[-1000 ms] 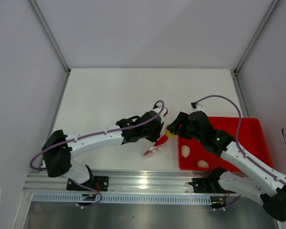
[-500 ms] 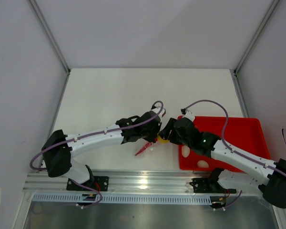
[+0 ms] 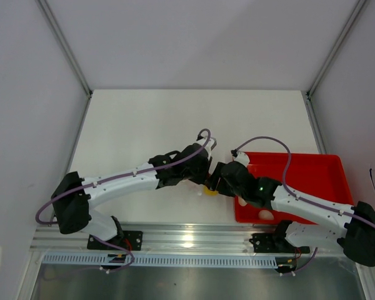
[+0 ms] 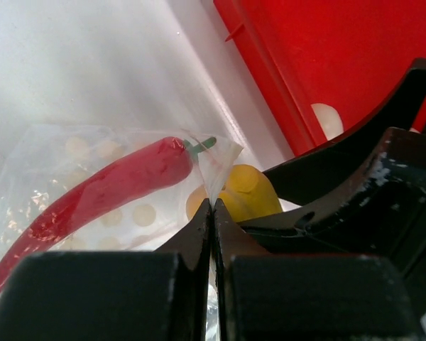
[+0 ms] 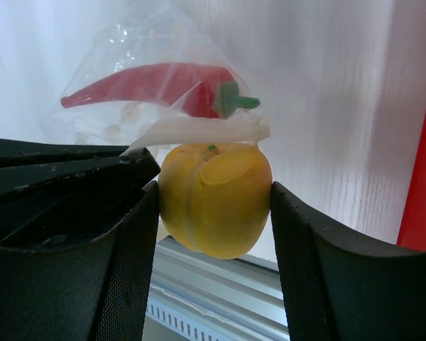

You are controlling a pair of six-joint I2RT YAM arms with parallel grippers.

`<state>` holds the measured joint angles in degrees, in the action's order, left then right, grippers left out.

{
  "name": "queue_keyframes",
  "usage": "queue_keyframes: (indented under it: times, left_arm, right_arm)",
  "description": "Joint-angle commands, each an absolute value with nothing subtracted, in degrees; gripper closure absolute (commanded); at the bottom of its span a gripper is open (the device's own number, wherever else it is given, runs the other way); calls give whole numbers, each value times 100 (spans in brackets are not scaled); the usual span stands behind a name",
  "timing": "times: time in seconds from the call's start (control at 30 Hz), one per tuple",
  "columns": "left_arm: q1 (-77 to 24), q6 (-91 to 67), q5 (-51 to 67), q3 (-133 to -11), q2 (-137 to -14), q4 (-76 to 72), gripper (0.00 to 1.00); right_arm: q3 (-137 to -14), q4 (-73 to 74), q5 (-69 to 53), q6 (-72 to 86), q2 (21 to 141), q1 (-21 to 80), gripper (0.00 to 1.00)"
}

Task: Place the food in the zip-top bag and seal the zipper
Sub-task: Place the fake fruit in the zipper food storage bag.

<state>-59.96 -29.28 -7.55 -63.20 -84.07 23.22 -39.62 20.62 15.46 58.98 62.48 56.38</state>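
- Top view: you have swung the right gripper in from over the red tray within the last second; it now meets the left gripper just off the tray's left end; the bag, in view a moment ago, is hidden under the arms.
- Left wrist: left fingers pinched together on the clear bag's lip, holding it up; a red chili lies inside; the yellow bell pepper sits at the mouth; a white egg waits in the tray.
- Right wrist: right fingers clamped on the yellow bell pepper, just short of the opening; you look ready to push it in.
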Motion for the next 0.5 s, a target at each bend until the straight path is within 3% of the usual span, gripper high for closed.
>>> queue_keyframes:
  times: [0.0, 0.47]
  left_arm:
    - [-6003, -3243, -212, -6275, -8077, 1898, 99]
    - [-5968, -3524, 790, -6073, -8042, 1863, 99]
  right_arm:
    - [-3955, 1548, 1863, 6161, 6206, 5669, 100]
    - [-3551, 966, 1275, 3983, 5089, 5906, 98]
